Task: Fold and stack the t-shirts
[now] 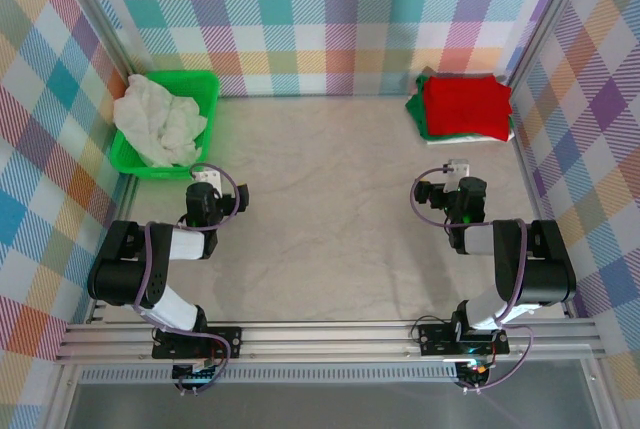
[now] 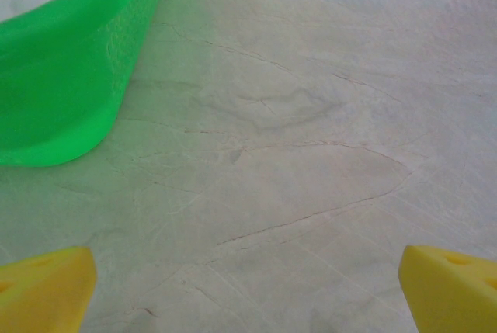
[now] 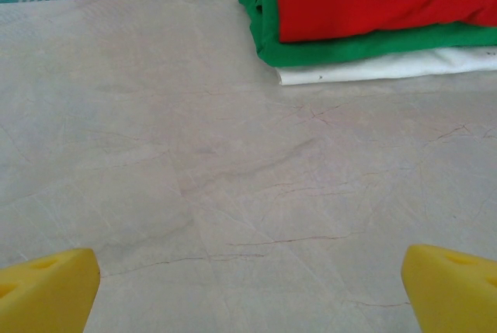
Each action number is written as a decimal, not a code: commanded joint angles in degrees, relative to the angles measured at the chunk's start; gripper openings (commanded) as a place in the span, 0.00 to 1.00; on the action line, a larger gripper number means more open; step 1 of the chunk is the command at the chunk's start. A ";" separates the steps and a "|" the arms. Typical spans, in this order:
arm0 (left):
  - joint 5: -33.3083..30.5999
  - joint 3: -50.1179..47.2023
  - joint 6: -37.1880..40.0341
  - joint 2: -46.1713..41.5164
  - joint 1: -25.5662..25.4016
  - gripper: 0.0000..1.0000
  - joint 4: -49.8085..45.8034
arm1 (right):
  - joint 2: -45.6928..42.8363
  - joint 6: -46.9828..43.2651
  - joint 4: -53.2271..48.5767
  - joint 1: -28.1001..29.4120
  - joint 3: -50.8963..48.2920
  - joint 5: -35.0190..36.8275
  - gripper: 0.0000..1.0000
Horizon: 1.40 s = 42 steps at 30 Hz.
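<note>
A crumpled white t-shirt (image 1: 157,122) lies in the green tray (image 1: 208,85) at the back left. At the back right sits a stack of folded t-shirts: a red one (image 1: 465,105) on top, a green one (image 3: 326,52) under it and a white one (image 3: 373,69) at the bottom. My left gripper (image 1: 205,176) rests low over the table just in front of the tray, open, yellow fingertips (image 2: 43,290) wide apart with bare table top between them. My right gripper (image 1: 457,168) stands open a short way in front of the stack, its fingertips (image 3: 454,286) apart and empty.
The table has a smooth beige marble-patterned top. Checked walls close in the back and both sides. The tray's wall (image 2: 70,92) is close to the left gripper's left side. An aluminium rail (image 1: 330,339) runs along the near edge.
</note>
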 commanded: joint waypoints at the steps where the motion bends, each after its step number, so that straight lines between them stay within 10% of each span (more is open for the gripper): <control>1: 1.04 0.85 0.55 0.03 0.79 1.00 1.31 | -0.67 0.85 1.28 -0.04 0.40 -1.29 1.00; 10: -6.57 17.96 -8.16 -23.51 -0.94 0.99 -35.54 | -22.11 14.13 -33.32 3.32 13.69 -6.48 0.95; 23: -11.30 90.50 -11.75 27.07 14.73 0.95 -86.29 | -7.66 13.14 -43.30 14.60 34.42 -6.47 0.89; 33: -5.89 104.06 -12.46 48.10 20.55 0.98 -91.86 | -9.51 11.48 -44.41 14.60 30.84 -3.36 0.92; 37: -2.96 104.06 -12.32 50.02 20.55 0.78 -89.45 | -9.24 12.05 -46.49 14.60 33.05 -4.52 0.92; 42: -3.59 104.59 -13.20 48.07 22.60 0.00 -87.72 | -12.02 12.75 -46.05 14.55 32.68 -2.51 0.92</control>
